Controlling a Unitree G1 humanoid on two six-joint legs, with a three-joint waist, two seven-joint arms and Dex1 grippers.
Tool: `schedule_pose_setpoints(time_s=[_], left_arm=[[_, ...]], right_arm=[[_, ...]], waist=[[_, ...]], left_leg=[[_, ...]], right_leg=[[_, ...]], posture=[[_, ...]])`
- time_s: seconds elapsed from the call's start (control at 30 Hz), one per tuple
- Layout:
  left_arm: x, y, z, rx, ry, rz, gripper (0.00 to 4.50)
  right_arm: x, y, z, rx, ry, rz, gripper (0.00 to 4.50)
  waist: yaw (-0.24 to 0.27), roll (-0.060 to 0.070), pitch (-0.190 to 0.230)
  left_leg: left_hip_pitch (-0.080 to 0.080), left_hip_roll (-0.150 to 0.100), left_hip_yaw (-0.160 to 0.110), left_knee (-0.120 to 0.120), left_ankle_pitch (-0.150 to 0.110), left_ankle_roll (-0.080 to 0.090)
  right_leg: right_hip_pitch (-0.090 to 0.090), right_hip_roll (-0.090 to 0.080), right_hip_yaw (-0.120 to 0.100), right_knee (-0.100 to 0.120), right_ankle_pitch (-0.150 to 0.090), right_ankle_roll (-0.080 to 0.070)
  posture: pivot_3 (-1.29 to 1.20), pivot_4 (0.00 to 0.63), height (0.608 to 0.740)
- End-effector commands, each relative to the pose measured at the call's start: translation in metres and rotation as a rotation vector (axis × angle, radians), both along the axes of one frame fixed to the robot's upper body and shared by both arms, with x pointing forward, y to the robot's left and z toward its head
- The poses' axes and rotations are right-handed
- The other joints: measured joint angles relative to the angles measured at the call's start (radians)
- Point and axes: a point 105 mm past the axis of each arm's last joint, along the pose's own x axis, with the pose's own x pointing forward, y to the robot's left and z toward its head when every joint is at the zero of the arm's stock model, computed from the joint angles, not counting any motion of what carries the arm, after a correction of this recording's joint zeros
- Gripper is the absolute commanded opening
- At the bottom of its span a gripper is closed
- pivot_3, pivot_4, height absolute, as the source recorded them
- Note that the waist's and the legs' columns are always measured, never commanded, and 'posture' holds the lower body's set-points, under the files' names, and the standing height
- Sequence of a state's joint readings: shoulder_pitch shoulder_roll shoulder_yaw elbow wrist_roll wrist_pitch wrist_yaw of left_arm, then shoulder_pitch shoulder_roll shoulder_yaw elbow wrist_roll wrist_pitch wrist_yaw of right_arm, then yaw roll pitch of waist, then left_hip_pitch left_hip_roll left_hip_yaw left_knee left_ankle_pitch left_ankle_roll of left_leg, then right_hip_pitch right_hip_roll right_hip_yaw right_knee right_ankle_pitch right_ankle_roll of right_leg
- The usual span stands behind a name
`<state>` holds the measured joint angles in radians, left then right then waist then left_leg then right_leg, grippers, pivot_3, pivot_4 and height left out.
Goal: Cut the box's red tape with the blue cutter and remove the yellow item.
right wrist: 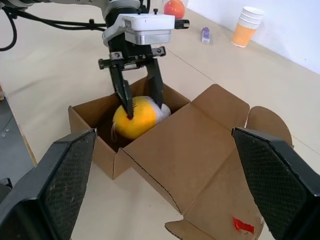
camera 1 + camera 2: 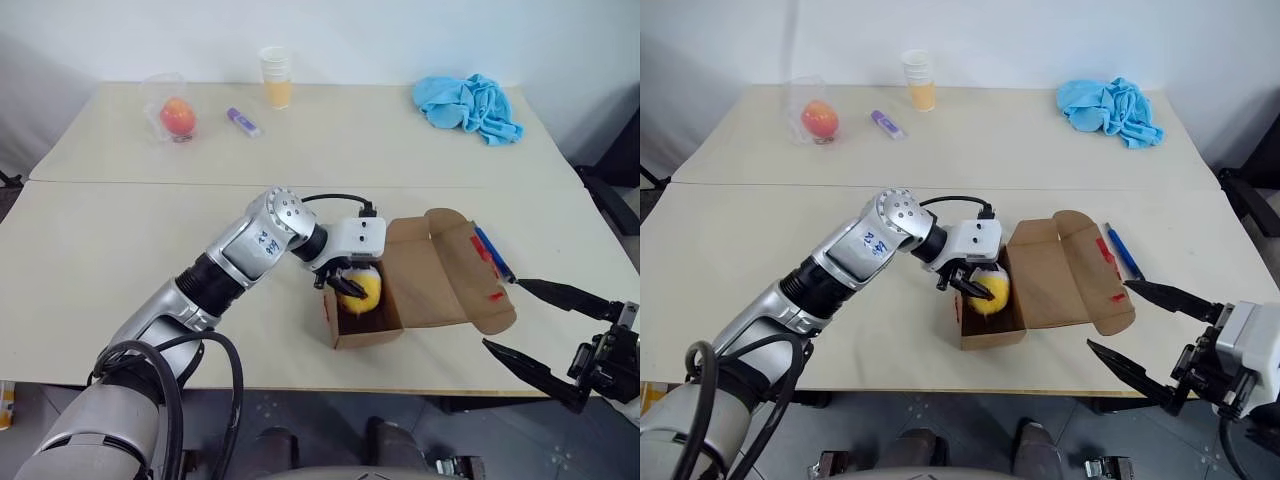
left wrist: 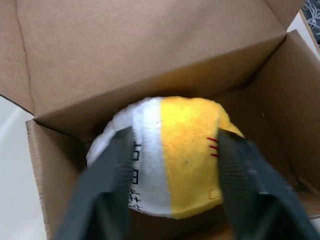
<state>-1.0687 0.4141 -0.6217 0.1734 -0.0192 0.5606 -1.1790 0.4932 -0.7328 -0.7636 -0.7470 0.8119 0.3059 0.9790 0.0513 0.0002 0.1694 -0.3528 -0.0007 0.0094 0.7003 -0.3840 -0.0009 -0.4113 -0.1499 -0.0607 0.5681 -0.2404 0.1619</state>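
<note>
**Left gripper pinched the yellow ball inside the opened box; the lift could still slip**

The box [image 2: 365,315] sat open near the table's [image 2: 120,250] front edge, lid folded back toward three o'clock, with torn red tape [image 2: 482,250] on the lid. The blue cutter [image 2: 493,254] lay on the table just beside the lid at its three o'clock side. The left gripper [image 1: 141,102] reached down into the box, its two black fingers [image 3: 112,170] pressed against opposite sides of the yellow item [image 3: 187,150], pinching it. The right gripper [image 2: 545,330] hung over the table's front right part at four o'clock from the box, spread wide and empty.

Risks, as judgement: the soft, round ball could squirt from the narrow fingertips. The light box, held down by nothing, might rise or tip with the ball if it snagged the wall. A tipped box could knock the nearby cutter.
</note>
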Motion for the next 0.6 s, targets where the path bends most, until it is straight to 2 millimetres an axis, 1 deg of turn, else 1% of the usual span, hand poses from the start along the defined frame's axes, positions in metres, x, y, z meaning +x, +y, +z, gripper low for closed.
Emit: schedule_pose_setpoints(time_s=[0.03, 0.17, 0.23, 0.3, 0.33, 0.37, 0.43, 0.5, 0.53, 0.6], left_arm=[[-0.003, -0.002, 0.003, -0.017, -0.010, -0.019, 1.14], [0.001, -0.001, 0.008, -0.117, 0.045, 0.024, 0.07], [0.002, 0.000, 0.013, -0.188, 0.082, 0.036, 0.03], [0.001, -0.003, 0.031, -0.324, 0.124, 0.020, 0.03], [0.002, -0.004, 0.043, -0.412, 0.127, 0.005, 0.03], [0.003, -0.004, 0.051, -0.471, 0.126, -0.006, 0.03], [0.007, 0.000, 0.065, -0.570, 0.068, -0.022, 0.03], [0.010, 0.014, 0.086, -0.713, 0.032, -0.026, 0.03], [0.015, 0.028, 0.098, -0.797, 0.013, 0.003, 0.03], [0.027, 0.069, 0.110, -0.909, -0.082, 0.114, 0.03]], right_arm=[[-0.002, 0.001, 0.007, -0.024, -0.035, 0.009, 4.50], [-0.001, 0.002, 0.007, -0.013, -0.039, 0.013, 4.50], [-0.001, 0.003, 0.007, -0.003, -0.037, 0.019, 4.50], [0.001, 0.005, 0.006, 0.009, -0.031, 0.027, 4.50], [0.002, 0.007, 0.006, 0.017, -0.030, 0.033, 4.50], [0.003, 0.008, 0.006, 0.023, -0.029, 0.036, 4.50], [0.005, 0.011, 0.006, 0.038, -0.030, 0.048, 4.50], [0.008, 0.014, 0.007, 0.060, -0.030, 0.067, 4.50], [0.010, 0.016, 0.008, 0.073, -0.030, 0.085, 4.50], [0.017, 0.023, 0.010, 0.099, -0.035, 0.135, 4.50]], waist=[[0.000, 0.000, 0.000], [0.000, 0.000, 0.000], [0.000, 0.000, 0.000], [-0.001, 0.000, 0.000], [0.000, 0.000, 0.000], [0.000, 0.000, 0.000], [-0.002, 0.000, 0.000], [-0.002, 0.000, 0.000], [-0.003, 0.000, 0.000], [-0.019, 0.000, 0.000]], left_leg=[[0.000, 0.000, 0.000, 0.000, 0.000, 0.000], [0.000, 0.000, 0.000, 0.000, 0.000, 0.000], [0.000, 0.000, 0.000, 0.000, 0.000, 0.000], [0.000, 0.000, 0.000, 0.000, 0.000, 0.000], [0.000, 0.000, 0.000, 0.000, 0.000, 0.000], [0.000, 0.000, 0.000, 0.001, 0.000, 0.000], [0.000, 0.000, 0.000, 0.001, 0.000, 0.000], [0.000, 0.000, 0.000, 0.001, 0.000, 0.000], [0.000, 0.000, 0.000, 0.001, 0.000, 0.000], [0.001, 0.000, 0.000, 0.001, 0.000, 0.000]], right_leg=[[0.000, 0.000, 0.000, 0.000, 0.000, 0.000], [0.000, 0.000, 0.000, 0.000, 0.000, 0.000], [0.000, 0.000, 0.000, 0.000, 0.000, 0.000], [0.000, 0.000, 0.000, 0.001, 0.000, 0.000], [0.000, 0.000, 0.000, 0.001, 0.000, 0.000], [0.000, 0.000, 0.000, 0.001, 0.000, 0.000], [0.000, 0.000, 0.000, 0.001, 0.000, 0.000], [0.000, 0.000, 0.000, 0.001, 0.000, 0.000], [0.000, 0.000, 0.000, 0.001, 0.000, 0.000], [0.000, 0.000, 0.000, 0.001, 0.000, 0.000]], posture=[[0.00, 0.150, 0.740], [0.00, 0.150, 0.740], [0.00, 0.150, 0.740], [0.00, 0.150, 0.740], [0.00, 0.150, 0.740], [0.00, 0.150, 0.740], [0.00, 0.150, 0.740], [0.00, 0.150, 0.740], [0.00, 0.150, 0.740], [0.00, 0.150, 0.740]])
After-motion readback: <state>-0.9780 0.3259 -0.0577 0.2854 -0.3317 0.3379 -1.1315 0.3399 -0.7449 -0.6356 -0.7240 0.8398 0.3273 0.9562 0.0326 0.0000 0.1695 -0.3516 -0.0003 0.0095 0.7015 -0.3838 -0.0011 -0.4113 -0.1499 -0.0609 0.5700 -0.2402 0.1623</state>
